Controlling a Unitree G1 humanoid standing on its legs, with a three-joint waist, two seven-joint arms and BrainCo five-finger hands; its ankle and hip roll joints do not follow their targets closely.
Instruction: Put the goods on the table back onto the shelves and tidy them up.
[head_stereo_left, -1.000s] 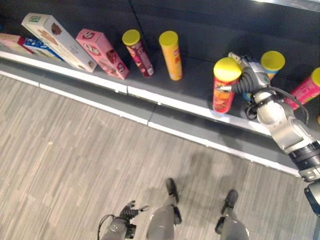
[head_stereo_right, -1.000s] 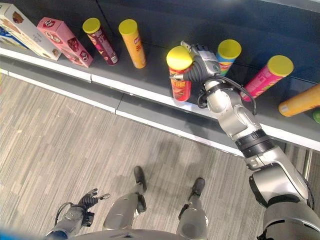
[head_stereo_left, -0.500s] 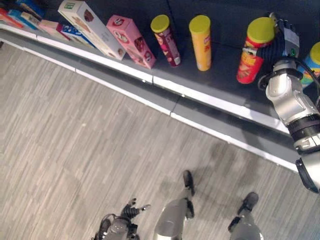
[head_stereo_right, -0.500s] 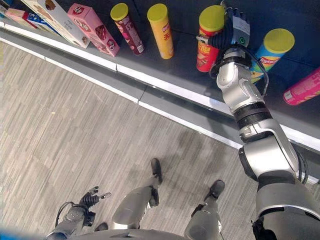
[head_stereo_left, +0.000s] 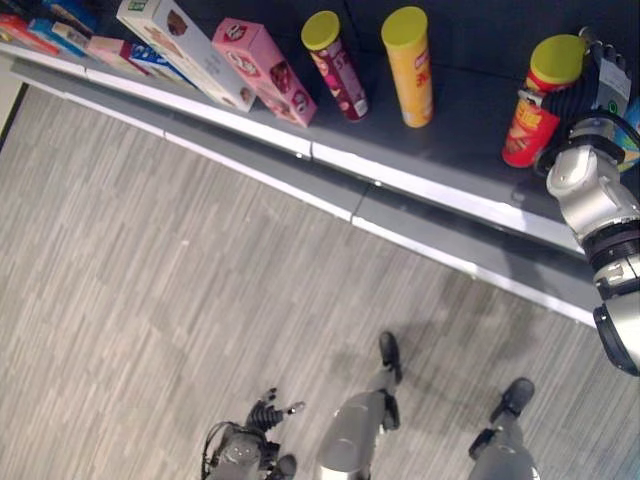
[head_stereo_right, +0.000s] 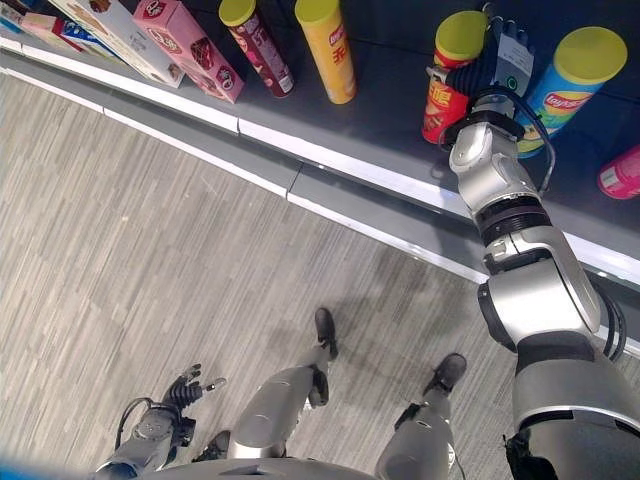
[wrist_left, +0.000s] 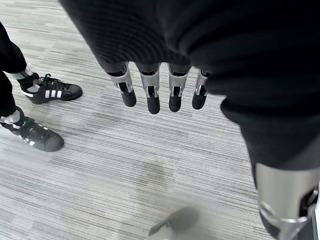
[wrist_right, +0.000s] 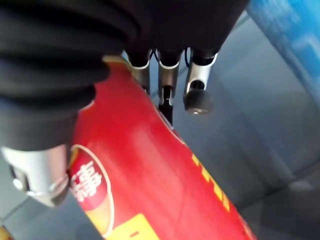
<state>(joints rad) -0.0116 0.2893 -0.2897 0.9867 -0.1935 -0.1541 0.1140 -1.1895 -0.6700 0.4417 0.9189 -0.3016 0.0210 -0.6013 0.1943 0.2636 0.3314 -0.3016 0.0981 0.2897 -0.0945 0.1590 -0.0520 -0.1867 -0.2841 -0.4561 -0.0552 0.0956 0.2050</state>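
The right hand (head_stereo_right: 497, 62) is up at the dark shelf (head_stereo_left: 450, 175), its fingers (wrist_right: 196, 95) curled round a red can (head_stereo_left: 530, 125) with a yellow lid. The can is held upright just above the shelf board, close to the white front edge. In the right wrist view the red wall of the can lies against the palm, with the thumb on one side and the dark-tipped fingers round the other.

Just beside that hand, on its far side, stands a blue can (head_stereo_right: 570, 85) with a yellow lid, and at the edge of the view a pink can (head_stereo_right: 622, 175) stands upright. Further to the robot's left along the same shelf stand an orange can (head_stereo_left: 410, 65) and a dark red can (head_stereo_left: 335, 65), both closed with yellow lids and near each other. Next to them lean a pink box (head_stereo_left: 262, 70) and a white box (head_stereo_left: 185, 50), also closed.

The left hand (head_stereo_left: 265, 415) hangs low over the grey floor (head_stereo_left: 150, 280), fingers (wrist_left: 150, 97) straight and relaxed, holding nothing. A person's black shoes (wrist_left: 45, 92) stand on the floor nearby.
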